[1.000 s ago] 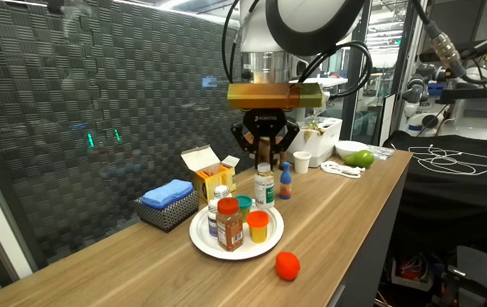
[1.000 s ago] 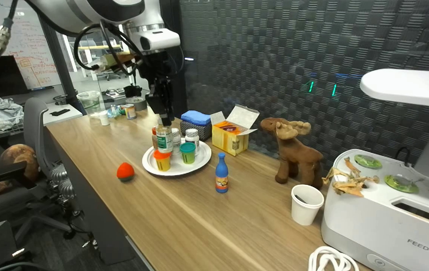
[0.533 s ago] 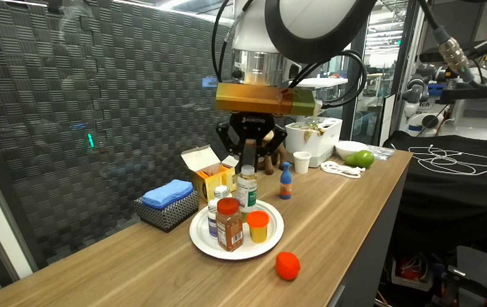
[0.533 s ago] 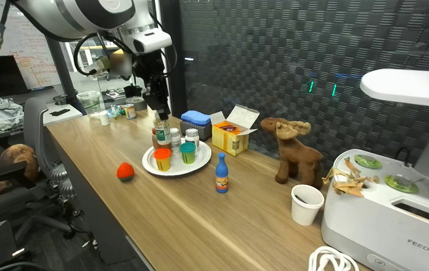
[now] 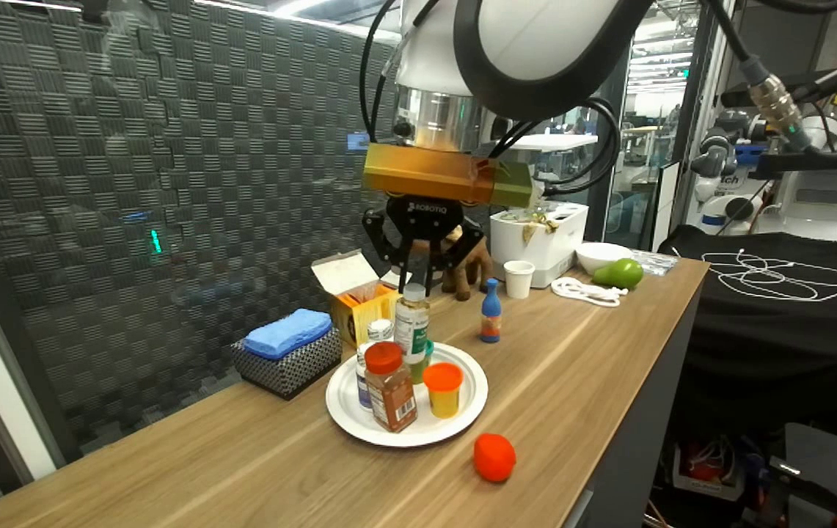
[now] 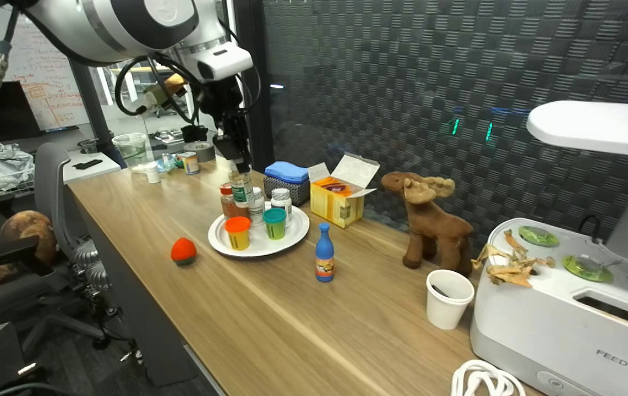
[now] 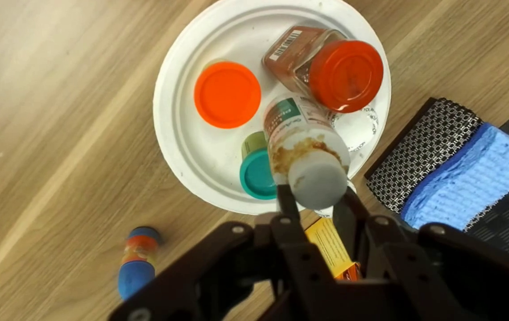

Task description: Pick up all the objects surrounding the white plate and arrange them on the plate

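Resting nearest in an exterior view, the orange ball (image 5: 494, 457) sits on the wooden counter (image 5: 557, 381), apart from the white plate (image 5: 433, 433). On the plate, a red-capped spice jar (image 5: 392, 394) leans, with the orange-lidded cup (image 5: 444, 394) upright beside it. Behind these stand the teal-lidded cup (image 6: 274, 225) and two white pill bottles (image 6: 281, 204), also on the plate. The gripper (image 5: 416, 283) is clamped on the capped top of a green-labelled bottle (image 5: 411, 331), holding it over the plate; whether this bottle touches the jar cannot be told. Beyond come a black patterned box (image 5: 301, 372) under a blue cloth (image 5: 288, 334), the open yellow box (image 6: 336, 208), the blue bottle (image 5: 491, 315), a brown plush animal (image 6: 436, 223), a white paper cup (image 5: 518, 280) and, farthest, the white bowl (image 5: 601, 256).
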Robot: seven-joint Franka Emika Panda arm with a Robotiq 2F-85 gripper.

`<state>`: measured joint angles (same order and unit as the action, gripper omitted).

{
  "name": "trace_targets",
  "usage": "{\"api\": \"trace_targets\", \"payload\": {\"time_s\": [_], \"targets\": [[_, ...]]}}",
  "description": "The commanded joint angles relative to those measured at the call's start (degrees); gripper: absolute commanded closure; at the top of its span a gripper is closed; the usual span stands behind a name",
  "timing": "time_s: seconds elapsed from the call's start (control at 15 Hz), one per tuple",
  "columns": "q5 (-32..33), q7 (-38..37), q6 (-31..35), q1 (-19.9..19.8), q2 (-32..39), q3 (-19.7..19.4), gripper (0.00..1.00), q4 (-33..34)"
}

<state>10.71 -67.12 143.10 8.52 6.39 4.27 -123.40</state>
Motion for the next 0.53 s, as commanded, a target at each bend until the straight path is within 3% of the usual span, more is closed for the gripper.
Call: {"api": "trace_targets", "payload": {"time_s": [0.0,0.47], "targets": [[0.3,0.3,2.3,0.3,0.4,-0.1,0.89,-0.3],[-0.1,0.4,4.6,0.5,3.0,-0.6,0.89,0.4]]}}
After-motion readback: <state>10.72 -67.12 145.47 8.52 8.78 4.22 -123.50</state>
